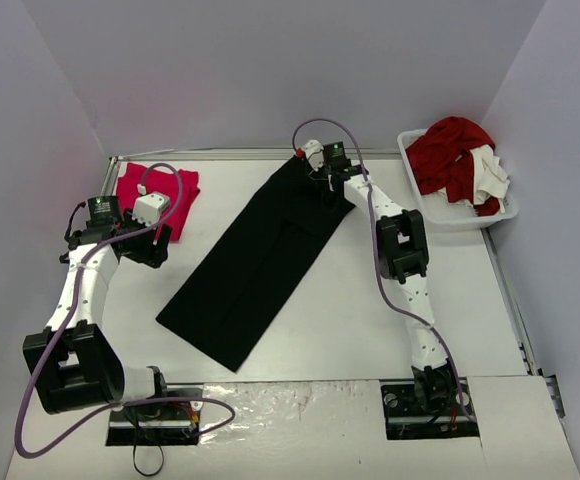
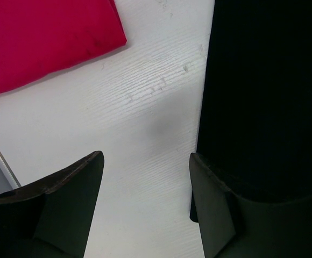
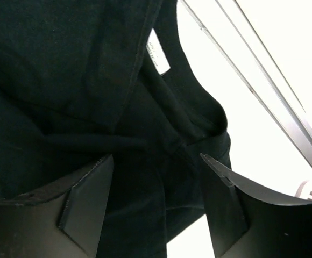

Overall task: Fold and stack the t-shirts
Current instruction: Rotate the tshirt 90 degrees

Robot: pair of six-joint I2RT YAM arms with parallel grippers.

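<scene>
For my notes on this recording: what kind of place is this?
Probably a robot lab's test cell: plain grey walls enclose a white table, robot arms are bolted at its near edge, and a basket of clothes waits.

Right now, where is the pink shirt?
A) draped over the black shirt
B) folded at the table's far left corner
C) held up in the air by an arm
B: the pink shirt lies folded flat at the far left, apart from the black shirt.

White table (image 1: 370, 320), white basket (image 1: 465, 221) at far right
</scene>
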